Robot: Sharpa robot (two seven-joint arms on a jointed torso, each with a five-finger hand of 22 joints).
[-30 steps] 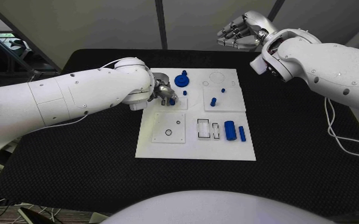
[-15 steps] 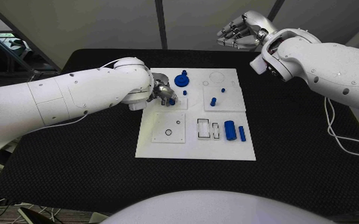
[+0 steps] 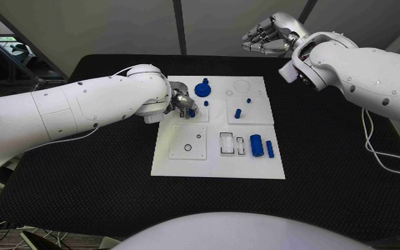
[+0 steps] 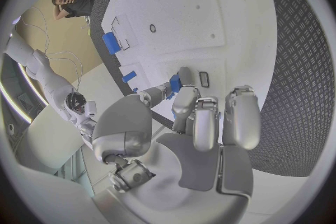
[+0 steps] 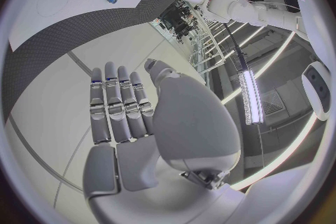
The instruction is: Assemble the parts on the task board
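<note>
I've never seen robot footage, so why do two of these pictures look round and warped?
Left wrist view: a fisheye lens bends the straight edges of the white rectangular task board behind the silver left robot hand. Right wrist view: the same bulge, plus glare from a bright ceiling light strip. Head view: straight lines stay straight.

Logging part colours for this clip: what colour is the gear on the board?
Blue. The gear stands at the board's far edge, clearest in the head view.
</note>
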